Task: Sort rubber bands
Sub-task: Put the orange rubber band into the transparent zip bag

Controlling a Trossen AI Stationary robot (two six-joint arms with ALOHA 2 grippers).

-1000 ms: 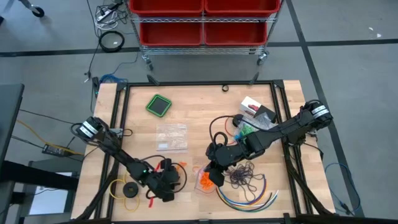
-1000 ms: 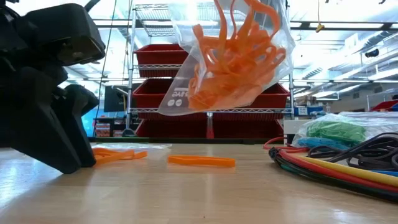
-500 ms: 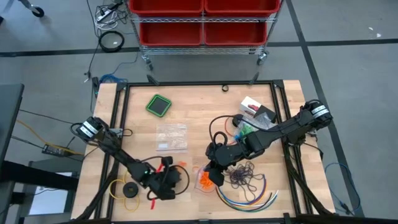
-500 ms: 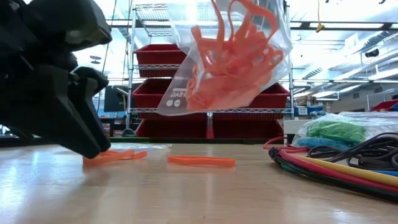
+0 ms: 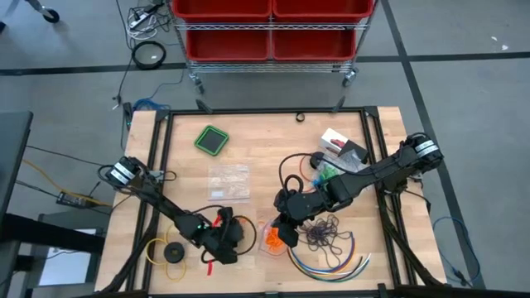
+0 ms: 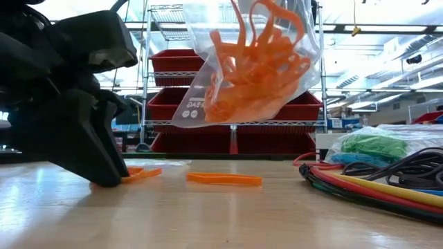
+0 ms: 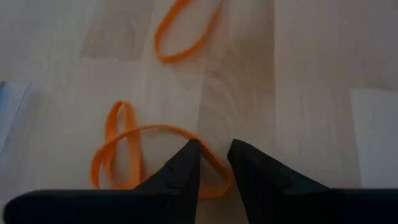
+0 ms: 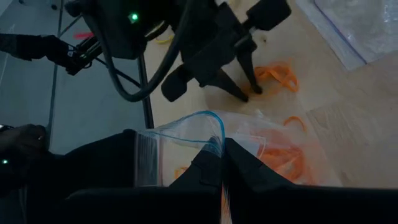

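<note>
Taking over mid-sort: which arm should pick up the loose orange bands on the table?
Left. Its gripper is already down at the loose orange bands, jaws narrowly apart astride one. The right gripper is shut on the raised bag of orange bands.

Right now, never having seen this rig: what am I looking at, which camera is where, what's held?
Two dark robot arms at a wooden table, sorting rubber bands. One picture looks straight down, one looks level across the tabletop, and one sits on each wrist. The right gripper is shut on the rim of a clear bag of orange bands, held off the table. The left gripper is down at the table with its tips either side of a loose orange band; a narrow gap shows between them, so no grip yet. Also on the table: multicoloured cables, a bag of green bands, a green-rimmed square object.
</note>
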